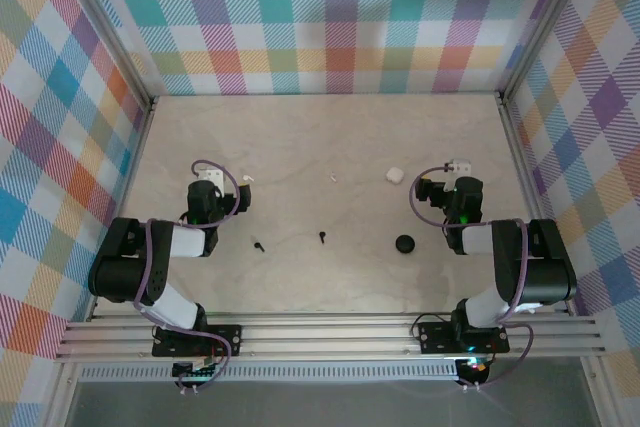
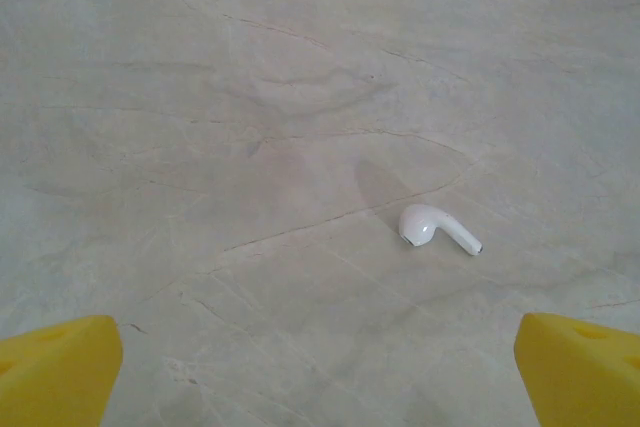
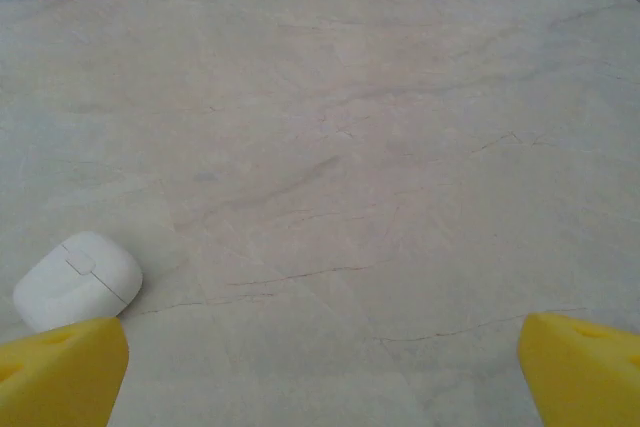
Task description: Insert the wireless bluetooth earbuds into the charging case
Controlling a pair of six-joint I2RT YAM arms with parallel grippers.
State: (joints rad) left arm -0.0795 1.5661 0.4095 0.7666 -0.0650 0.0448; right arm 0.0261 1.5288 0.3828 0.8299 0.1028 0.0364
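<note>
left gripper (image 2: 320, 377) and right gripper (image 3: 320, 377) both spread wide, holding nothing. charging case (image 3: 78, 279) lies just beside a right gripper fingertip, at 8 o'clock in its wrist view. black earbuds (image 1: 260, 245) (image 1: 322, 238) lie mid-table, at the case's 8 o'clock.

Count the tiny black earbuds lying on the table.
2. One tiny black earbud lies just right of the left arm; the other black earbud lies mid-table, left of the flat black round disc. None appears hidden.
</note>
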